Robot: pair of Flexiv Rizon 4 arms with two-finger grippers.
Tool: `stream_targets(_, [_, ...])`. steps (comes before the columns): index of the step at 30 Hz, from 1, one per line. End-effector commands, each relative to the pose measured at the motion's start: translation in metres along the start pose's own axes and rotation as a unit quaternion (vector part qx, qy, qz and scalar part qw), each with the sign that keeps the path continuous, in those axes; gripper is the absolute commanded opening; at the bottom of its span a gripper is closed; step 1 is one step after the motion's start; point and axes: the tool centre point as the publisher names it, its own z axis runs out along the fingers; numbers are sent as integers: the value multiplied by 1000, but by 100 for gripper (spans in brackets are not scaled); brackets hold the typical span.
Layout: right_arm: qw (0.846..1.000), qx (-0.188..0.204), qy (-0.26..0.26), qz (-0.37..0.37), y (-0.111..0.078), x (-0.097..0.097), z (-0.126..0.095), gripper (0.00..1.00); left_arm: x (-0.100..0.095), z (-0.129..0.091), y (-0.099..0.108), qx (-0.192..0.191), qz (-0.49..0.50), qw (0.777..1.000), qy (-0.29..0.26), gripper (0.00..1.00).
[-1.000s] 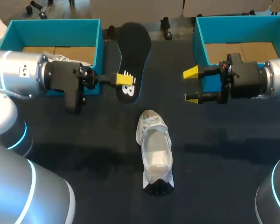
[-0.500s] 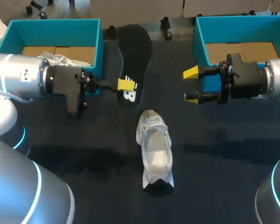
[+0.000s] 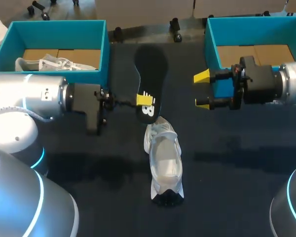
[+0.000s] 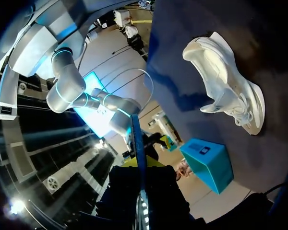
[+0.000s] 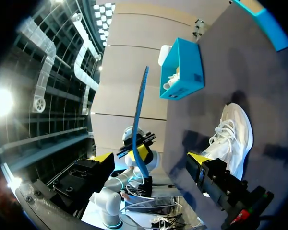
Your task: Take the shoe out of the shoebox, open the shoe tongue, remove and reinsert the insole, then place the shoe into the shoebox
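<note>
A white shoe point(image 3: 164, 160) lies on the dark table, its opening facing up. My left gripper point(image 3: 146, 100) is shut on the lower end of a black insole point(image 3: 151, 71), which it holds up just above the shoe's far end. In the left wrist view the insole point(image 4: 136, 143) shows edge-on as a thin blue line between the fingers, with the shoe point(image 4: 226, 82) ahead. My right gripper point(image 3: 202, 90) stands open and holds nothing, to the right of the insole. The right wrist view shows the insole point(image 5: 140, 115) and the shoe point(image 5: 233, 138) ahead of its gripper point(image 5: 151, 159).
A teal shoebox point(image 3: 105, 47) at the back left holds a second white shoe point(image 3: 48, 63). Another teal shoebox point(image 3: 210, 42) stands at the back right, right behind my right gripper.
My left gripper has carried the insole to the right and nearer, from beside the left box to just above the shoe's far end. The right arm and the shoe have stayed put.
</note>
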Motion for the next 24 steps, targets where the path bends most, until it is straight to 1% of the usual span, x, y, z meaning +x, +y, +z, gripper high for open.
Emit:
stream_targets(1, [1000,7,2,2,15,-1,13,100,7,9,1,-5,2,1000,-7,0])
stream_targets(8, [1000,9,8,9,29,1,23,100,12,13,-2,-15,-7,1000,-6,0])
stream_targets(11, [1000,7,9,11,31,1,26,100,12,14,-2,-16,-6,1000,-4,0])
stream_targets(18, [1000,10,9,16,36,1,39,100,15,16,0,-33,-13,999,1,0])
stream_targets(24, [1000,11,7,23,40,2,46,100,17,20,-1,-38,-14,999,5,0])
